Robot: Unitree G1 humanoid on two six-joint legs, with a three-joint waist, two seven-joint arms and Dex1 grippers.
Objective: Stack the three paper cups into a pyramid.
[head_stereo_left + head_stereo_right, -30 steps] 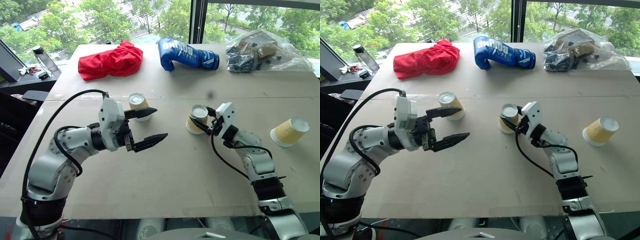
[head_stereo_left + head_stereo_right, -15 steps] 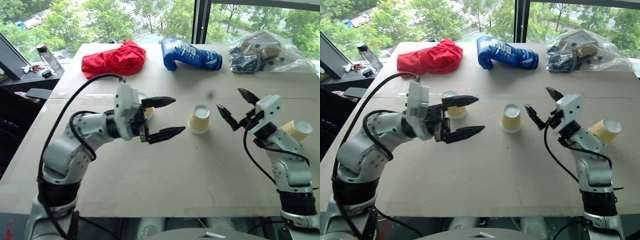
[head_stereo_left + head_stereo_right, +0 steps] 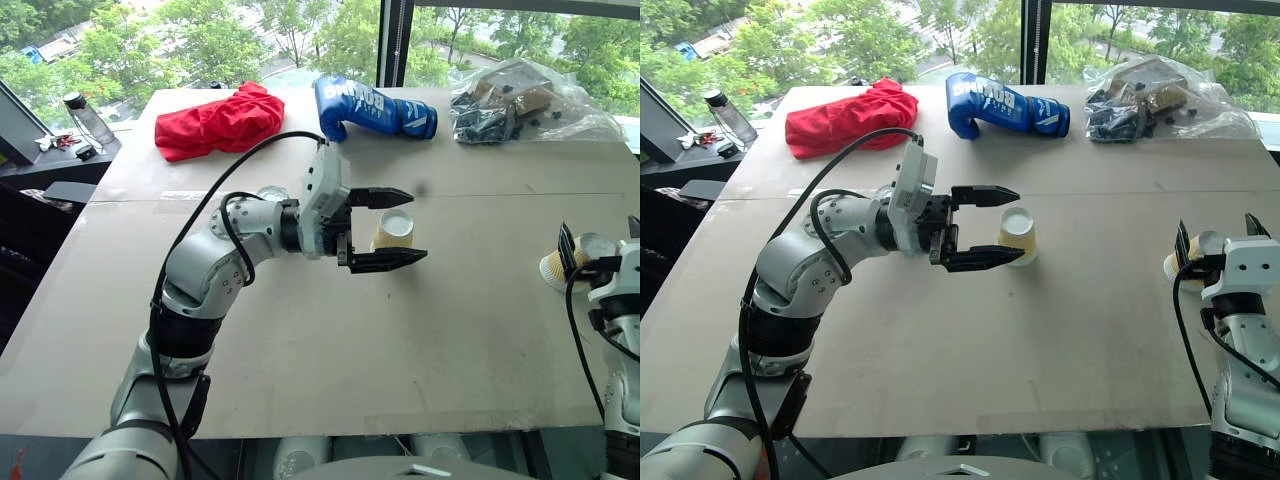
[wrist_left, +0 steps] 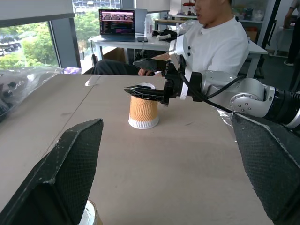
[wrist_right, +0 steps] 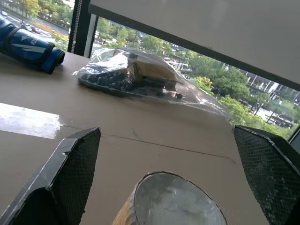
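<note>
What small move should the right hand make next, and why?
Probably ease forward and close on the right cup. The right hand is open, one finger on each side of that cup. The middle cup already stands upside down, the left hand open above it.

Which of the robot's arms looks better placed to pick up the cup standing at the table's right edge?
The right, most likely. The right gripper is open and already straddles the upside-down cup, whose base shows between its fingers in the right wrist view. The left gripper is open above the middle cup, far away.
</note>
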